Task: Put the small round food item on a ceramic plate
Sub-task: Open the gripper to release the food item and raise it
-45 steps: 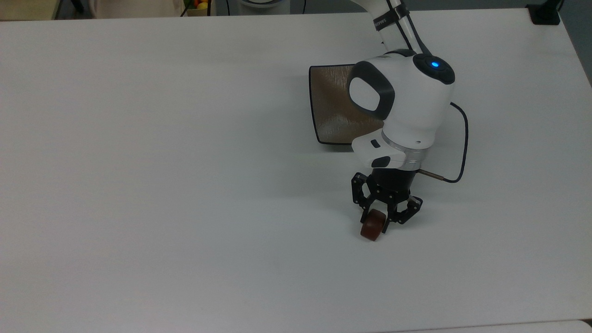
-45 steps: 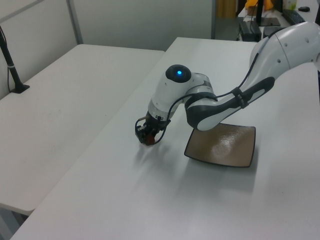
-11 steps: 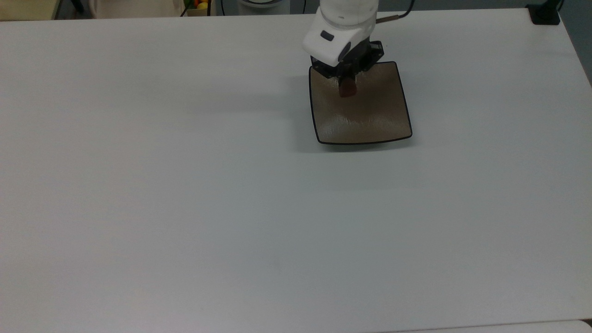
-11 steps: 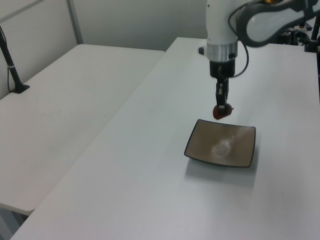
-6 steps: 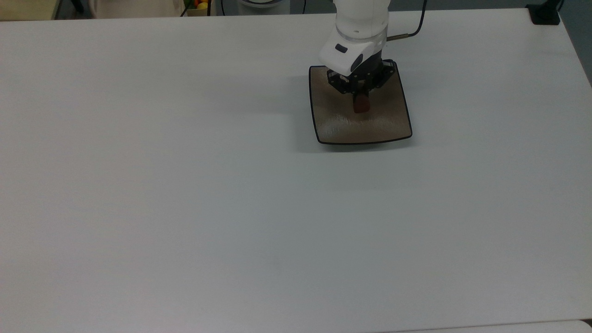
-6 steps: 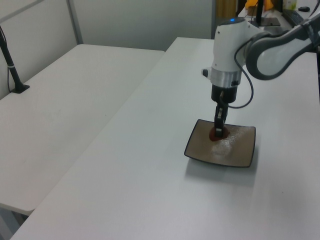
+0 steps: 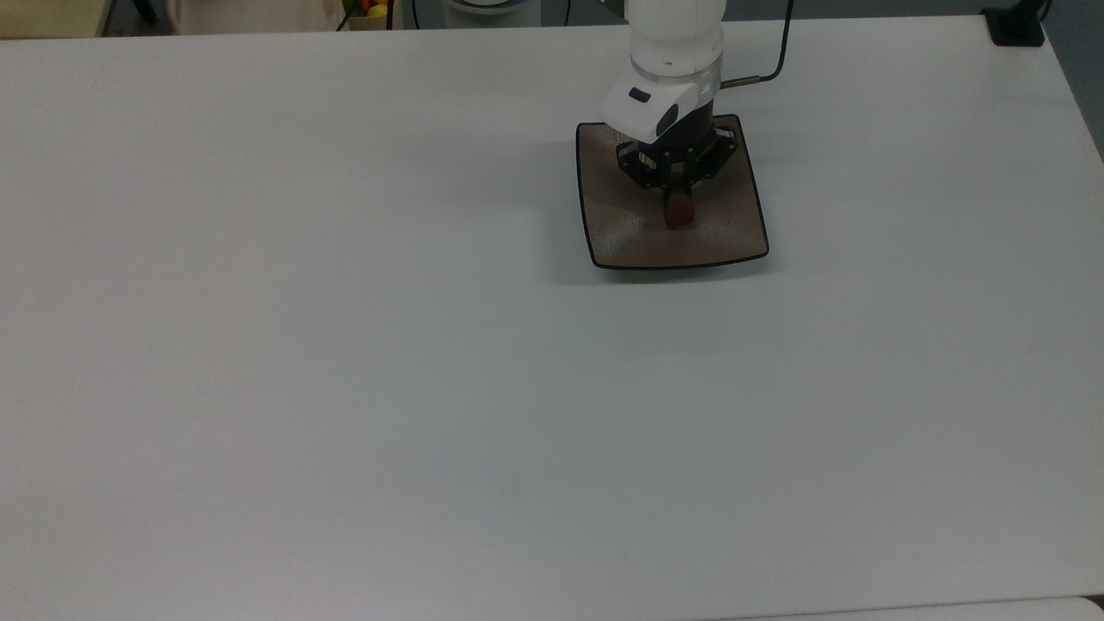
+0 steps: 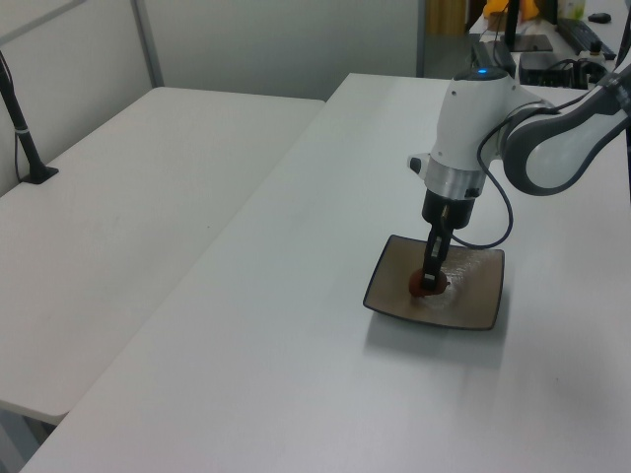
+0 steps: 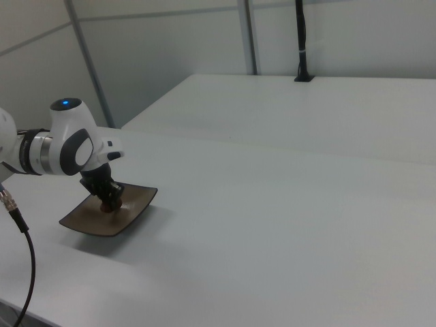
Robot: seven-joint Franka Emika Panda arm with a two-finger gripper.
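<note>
The gripper [image 7: 678, 200] is clenching the small round food item [image 7: 679, 210] directly below its fingertips, holding it low over the ceramic plate's [image 7: 625, 237] dished centre.

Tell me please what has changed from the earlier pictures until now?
The gripper carried the food item from the bare table up and over to the plate, then lowered it into the dished centre, where it now sits at or just above the surface. The fingers still close on it. The plate has not moved.
</note>
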